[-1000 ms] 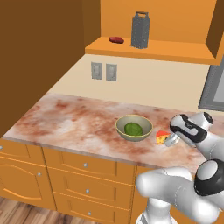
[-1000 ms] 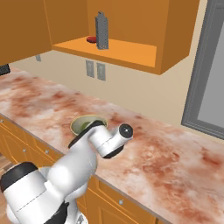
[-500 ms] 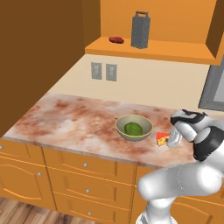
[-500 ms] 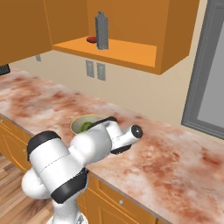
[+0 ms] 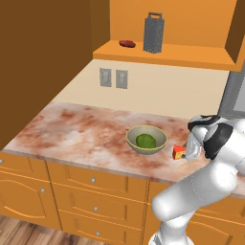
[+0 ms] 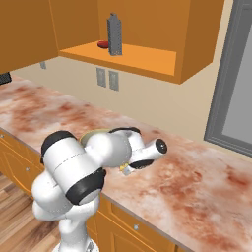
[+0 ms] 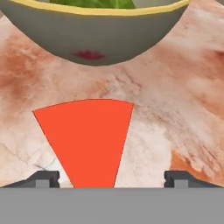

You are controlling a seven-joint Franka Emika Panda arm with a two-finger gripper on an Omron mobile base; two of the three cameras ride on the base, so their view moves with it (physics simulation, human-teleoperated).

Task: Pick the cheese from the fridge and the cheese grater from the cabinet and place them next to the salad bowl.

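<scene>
The cheese (image 5: 179, 152) sits on the worktop (image 5: 86, 134) just beside the salad bowl (image 5: 146, 139), on the bowl's right in the left base view, so 1 of the 2 items looks delivered. In the hand view the wedge (image 7: 87, 138) lies flat between the 2 fingers (image 7: 43, 179), which stand wide apart on either side of it and do not clamp it; the gripper (image 7: 111, 179) hangs low over the wedge with the bowl's wall (image 7: 100, 39) close ahead. The cheese grater (image 5: 153, 32) stands upright on the shelf board of the cabinet (image 5: 167, 52), near a flat red item (image 5: 127, 43), so fetching it and setting it by the bowl is what remains, as I judge it. For room: the cheese lies near the worktop's front edge, and a careless pull-back could nudge it toward that edge or into the bowl. Bare worktop stretches to the bowl's left, with free space in front of it, for the grater. The shelf is open-fronted, and the grater stands well clear of the cabinet's side wall, with the red item the 1 nearby obstacle.
</scene>
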